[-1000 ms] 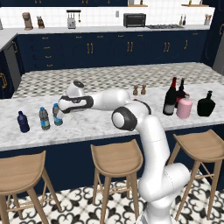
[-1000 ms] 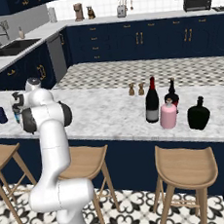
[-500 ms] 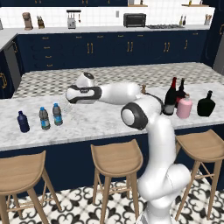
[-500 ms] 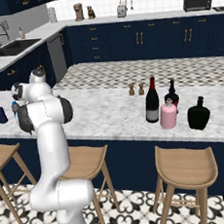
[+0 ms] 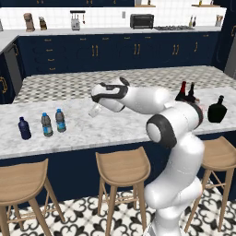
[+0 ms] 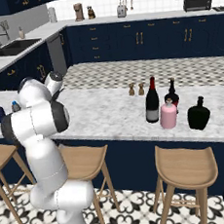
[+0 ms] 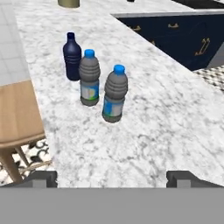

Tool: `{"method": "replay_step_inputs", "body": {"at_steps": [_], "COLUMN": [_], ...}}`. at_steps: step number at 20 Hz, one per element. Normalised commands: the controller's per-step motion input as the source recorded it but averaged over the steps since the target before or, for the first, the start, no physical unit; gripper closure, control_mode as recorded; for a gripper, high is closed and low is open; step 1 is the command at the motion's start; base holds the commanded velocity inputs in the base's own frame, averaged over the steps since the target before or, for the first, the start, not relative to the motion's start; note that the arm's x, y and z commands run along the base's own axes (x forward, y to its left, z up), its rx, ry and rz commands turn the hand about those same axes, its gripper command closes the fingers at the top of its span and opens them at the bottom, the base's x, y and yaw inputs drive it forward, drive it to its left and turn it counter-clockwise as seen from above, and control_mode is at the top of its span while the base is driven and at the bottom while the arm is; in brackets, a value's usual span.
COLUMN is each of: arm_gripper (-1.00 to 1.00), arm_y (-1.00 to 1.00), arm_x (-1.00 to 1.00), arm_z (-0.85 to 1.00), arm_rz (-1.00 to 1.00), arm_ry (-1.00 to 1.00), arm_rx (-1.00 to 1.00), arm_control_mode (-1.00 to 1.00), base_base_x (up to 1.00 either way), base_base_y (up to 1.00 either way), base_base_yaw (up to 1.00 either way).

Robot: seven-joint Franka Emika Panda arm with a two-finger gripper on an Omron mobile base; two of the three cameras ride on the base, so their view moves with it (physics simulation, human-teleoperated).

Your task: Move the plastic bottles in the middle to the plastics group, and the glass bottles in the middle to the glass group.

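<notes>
Now, end effector [image 7: 111, 177] spread, above bare counter

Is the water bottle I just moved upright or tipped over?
Upright: the nearer water bottle stands on its base, cap up, beside the other water bottle.

Wine bottle [image 5: 182, 91] and slim-necked bottle [image 5: 191, 92] mostly hidden behind arm in left base view; pink bottle [image 5: 200, 109] nearly fully covered. Labels too small to be read.
</notes>
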Motion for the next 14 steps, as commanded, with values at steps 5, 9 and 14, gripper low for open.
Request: {"method": "replay_step_inputs", "body": {"at_steps": [5, 9, 14], "arm_gripper": [-1.0, -1.0, -1.0], "arm_y": [-0.99, -0.89, -0.24], "arm_x": [-0.37, -0.19, -0.03], "arm_z": [0.42, 0.61, 0.31], "arm_rz": [-0.15, -0.15, -0.02], "arm_ry": [0.0, 0.0, 0.0], "arm_rx": [0.05, 0.02, 0.0], "arm_control_mode": [-1.0, -1.0, -1.0], "base_base_x": [0.0, 0.0, 0.0], "base_base_y": [0.0, 0.0, 0.0], "base_base_yaw": [0.0, 0.0, 0.0]}}
